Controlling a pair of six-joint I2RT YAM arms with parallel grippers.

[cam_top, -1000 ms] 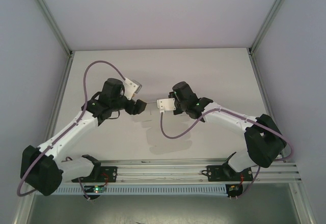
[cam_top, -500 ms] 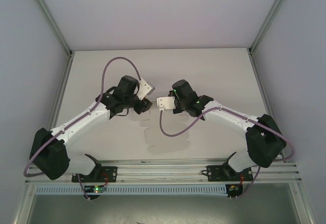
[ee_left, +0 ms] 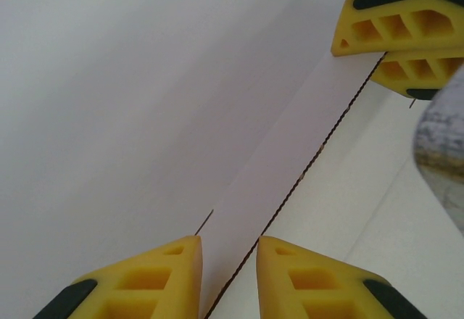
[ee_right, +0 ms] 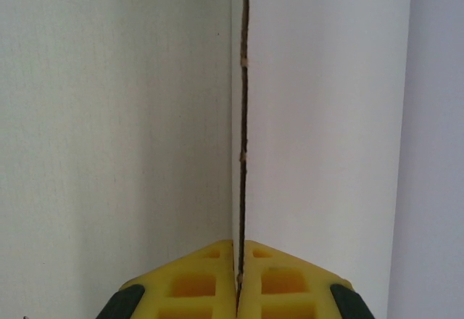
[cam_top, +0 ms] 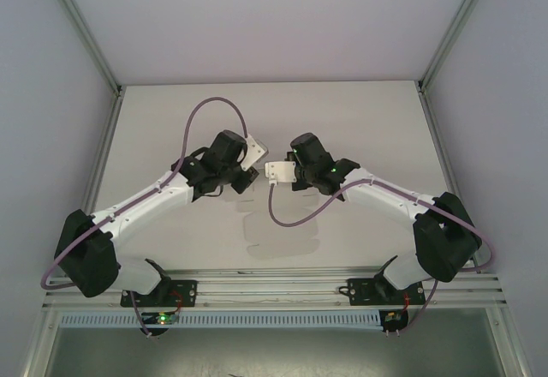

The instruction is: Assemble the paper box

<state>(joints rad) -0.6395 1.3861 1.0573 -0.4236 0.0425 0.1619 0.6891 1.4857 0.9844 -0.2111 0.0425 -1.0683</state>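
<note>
Closest in, the yellow ribbed right fingers (ee_right: pixel 196 279) are pressed together on the edge of the plain white thin-card paper box (ee_right: pixel 319 116). The card runs edge-on straight up the right wrist view as a dark, slightly ragged line. From so near, it cannot be told whether it is a flat sheet or partly folded. The yellow left fingers (ee_left: pixel 156 275) stand apart, with the same card passing through the gap between them; whether either one touches it is unclear. In that view the right fingers clamp the card's far end at the upper right, cut off by the frame. A blurred grey shape (ee_left: pixel 441 141) at the right edge is unreadable. From above, the left arm (cam_top: pixel 145 201) and right arm (cam_top: pixel 385 195) meet over the middle of the pale worktop (cam_top: pixel 368 120), and the white card between them is nearly lost against it.
</note>
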